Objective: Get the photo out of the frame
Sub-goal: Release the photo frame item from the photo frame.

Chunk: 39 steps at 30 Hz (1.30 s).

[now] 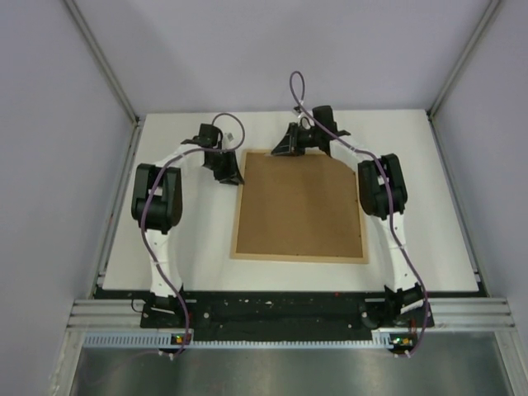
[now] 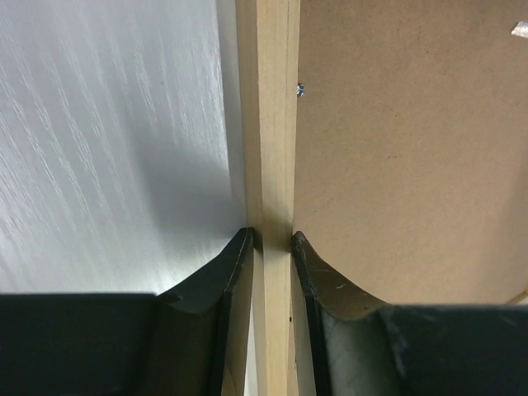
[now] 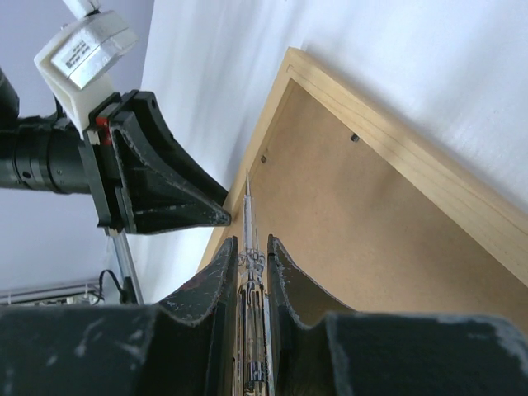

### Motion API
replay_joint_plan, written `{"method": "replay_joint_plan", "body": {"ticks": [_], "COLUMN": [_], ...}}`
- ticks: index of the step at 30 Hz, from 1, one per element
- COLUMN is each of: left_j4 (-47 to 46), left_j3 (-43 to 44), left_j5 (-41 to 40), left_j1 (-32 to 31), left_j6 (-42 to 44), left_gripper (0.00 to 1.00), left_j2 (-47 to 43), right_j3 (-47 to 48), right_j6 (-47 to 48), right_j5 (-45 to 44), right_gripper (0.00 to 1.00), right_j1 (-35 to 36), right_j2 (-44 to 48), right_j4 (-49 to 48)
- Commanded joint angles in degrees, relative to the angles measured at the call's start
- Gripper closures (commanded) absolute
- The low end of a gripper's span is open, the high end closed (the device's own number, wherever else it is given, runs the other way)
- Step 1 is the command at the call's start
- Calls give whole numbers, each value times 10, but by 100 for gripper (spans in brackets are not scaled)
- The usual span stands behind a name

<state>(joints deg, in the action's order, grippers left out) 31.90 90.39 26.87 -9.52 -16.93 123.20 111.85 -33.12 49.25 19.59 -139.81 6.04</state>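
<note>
1. step in hand, by judgement: working open the back of the frame [image 1: 299,259]; photo not yet out, no print seen in any view.
2. left gripper [image 2: 272,239]: narrow, clamped across the 9 o'clock rail near the 11 o'clock corner.
3. right gripper [image 3: 250,241]: nearly closed, holding a slim, pointed metal tool at the 12 o'clock rail.
4. frame: face down at centre of table [image 1: 190,239], light wood, brown backing board [image 1: 297,206] up.
5. next, probably: pin frame, work at its back with the metal tool.

Both arms forward, left gripper [image 2: 271,236] tight on the frame [image 2: 272,99], right gripper [image 3: 251,241] pinched closed.
</note>
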Motion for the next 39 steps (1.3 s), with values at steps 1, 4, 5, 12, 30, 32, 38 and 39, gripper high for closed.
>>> {"method": "replay_joint_plan", "body": {"ticks": [1, 4, 5, 12, 30, 32, 38, 39], "left_j4": [3, 6, 9, 35, -23, -28, -30, -29], "left_j3": [-47, -50, -50, -27, -35, -36, -36, -35], "left_j5": [-79, -107, -111, -105, 2, 7, 14, 16], "left_j1": [-44, -50, -50, -45, 2, 2, 2, 2], "left_j6": [-28, -52, -61, -74, -58, -62, -60, -61], "left_gripper": [76, 76, 75, 52, 63, 66, 70, 71], "left_j2": [-41, -50, -50, -46, -23, -21, -21, -20], "right_j3": [16, 28, 34, 48, 79, 82, 82, 81], "right_j6": [7, 18, 19, 18, 21, 20, 20, 21], "right_j5": [3, 2, 3, 6, -54, -51, -44, -44], "right_gripper": [100, 100, 100, 100, 100, 100, 100, 100], "right_j1": [8, 10, 9, 10, 48, 50, 55, 56], "right_j2": [-2, -10, -13, -21, -81, -84, -81, -82], "right_j4": [-8, 19, 28, 54, 85, 85, 88, 87]}}
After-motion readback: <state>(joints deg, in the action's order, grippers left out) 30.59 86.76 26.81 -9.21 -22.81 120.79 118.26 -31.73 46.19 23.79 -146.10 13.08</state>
